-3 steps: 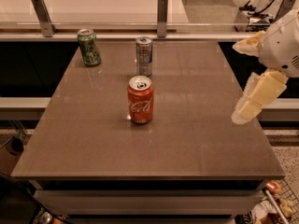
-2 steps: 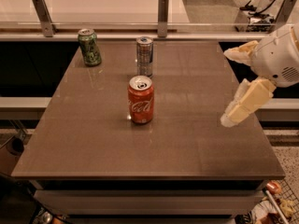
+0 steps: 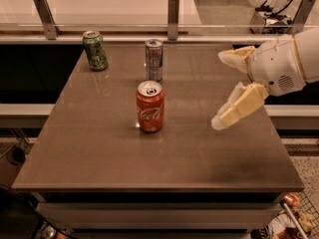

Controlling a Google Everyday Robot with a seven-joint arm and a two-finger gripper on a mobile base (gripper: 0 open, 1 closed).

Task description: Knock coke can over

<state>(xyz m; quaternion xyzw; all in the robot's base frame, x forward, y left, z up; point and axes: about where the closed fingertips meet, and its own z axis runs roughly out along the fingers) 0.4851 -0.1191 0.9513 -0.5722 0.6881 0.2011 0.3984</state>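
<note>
The coke can (image 3: pixel 150 107) is red-orange with white lettering and a silver top. It stands upright near the middle of the brown table (image 3: pixel 99 153). My gripper (image 3: pixel 219 91) hangs over the table's right side, to the right of the can and apart from it. Its two cream fingers (image 3: pixel 238 106) are spread wide and point left toward the can. Nothing is between them.
A green can (image 3: pixel 94 50) stands at the table's back left. A slim silver-blue can (image 3: pixel 154 59) stands just behind the coke can. A railing with metal posts (image 3: pixel 173 10) runs along the back edge. Clutter lies on the floor at the lower right.
My gripper has moved left over the table, closer to the coke can. The cans have not moved.
</note>
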